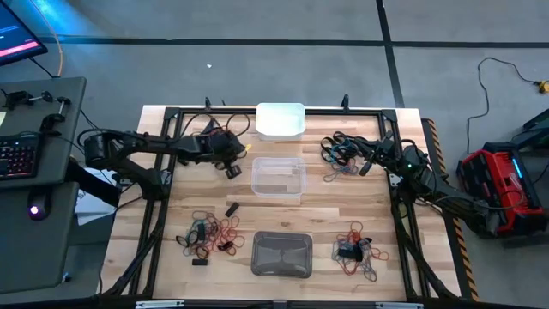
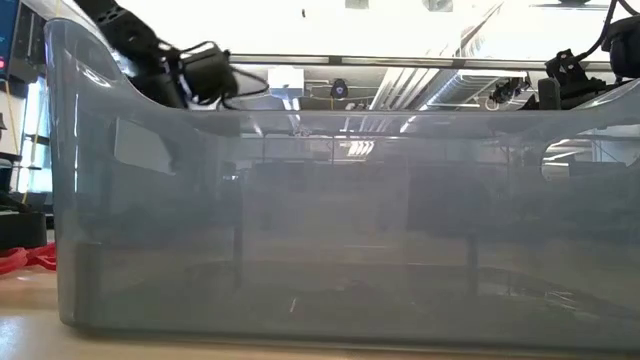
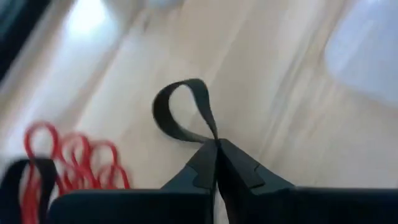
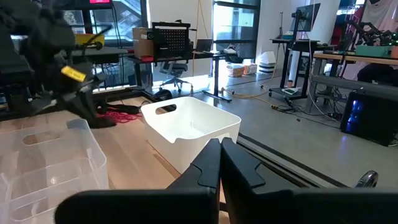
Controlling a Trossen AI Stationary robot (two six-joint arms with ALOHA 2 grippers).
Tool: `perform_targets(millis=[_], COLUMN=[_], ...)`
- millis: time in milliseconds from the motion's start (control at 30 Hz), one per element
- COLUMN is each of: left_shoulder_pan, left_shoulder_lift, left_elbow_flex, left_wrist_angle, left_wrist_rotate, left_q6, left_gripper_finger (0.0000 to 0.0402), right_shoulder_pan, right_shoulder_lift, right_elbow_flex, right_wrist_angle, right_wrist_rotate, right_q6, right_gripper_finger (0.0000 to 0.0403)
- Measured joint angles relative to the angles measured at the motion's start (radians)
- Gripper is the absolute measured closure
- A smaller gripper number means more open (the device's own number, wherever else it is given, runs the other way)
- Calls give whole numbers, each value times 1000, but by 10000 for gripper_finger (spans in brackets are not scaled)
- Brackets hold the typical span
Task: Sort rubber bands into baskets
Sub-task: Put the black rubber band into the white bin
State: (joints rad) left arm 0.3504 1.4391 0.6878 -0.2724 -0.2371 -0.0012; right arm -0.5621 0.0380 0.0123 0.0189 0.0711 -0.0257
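left gripper (image 3: 216, 144) w/ black band (image 3: 180, 112)

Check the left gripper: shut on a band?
Yes. The left gripper is shut, pinching a black band whose loop sticks out past its tips, above the table.

Black band (image 3: 180, 112) pinched aloft, three baskets (image 1: 278, 176) in column

Both arms are matte black with chunky joints and looped black cables. The left arm (image 1: 146, 150) carries a yellow tag; the right arm (image 1: 420, 176) shows a small green light.
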Motion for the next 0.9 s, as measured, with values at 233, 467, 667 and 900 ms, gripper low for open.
perform_targets(millis=[233,467,667,900], left_shoulder_pan=[9,44,77,104], left_shoulder_lift=[-1,-2,34,188], left_elbow_flex=[186,337,429,559], left_wrist_angle=[-2,47,67,77], left_wrist_rotate=[3,-19,1,73], left_q6=[88,193,230,271], left_gripper_finger=[400,401,401,401], right_shoulder_pan=[0,0,0,0], right_shoulder_lift=[0,0,0,0], right_elbow_flex=[0,0,0,0], right_wrist_angle=[0,0,0,0], right_wrist_rotate=[0,0,0,0], right_q6=[0,0,0,0], right_gripper_finger=[402,402,402,402])
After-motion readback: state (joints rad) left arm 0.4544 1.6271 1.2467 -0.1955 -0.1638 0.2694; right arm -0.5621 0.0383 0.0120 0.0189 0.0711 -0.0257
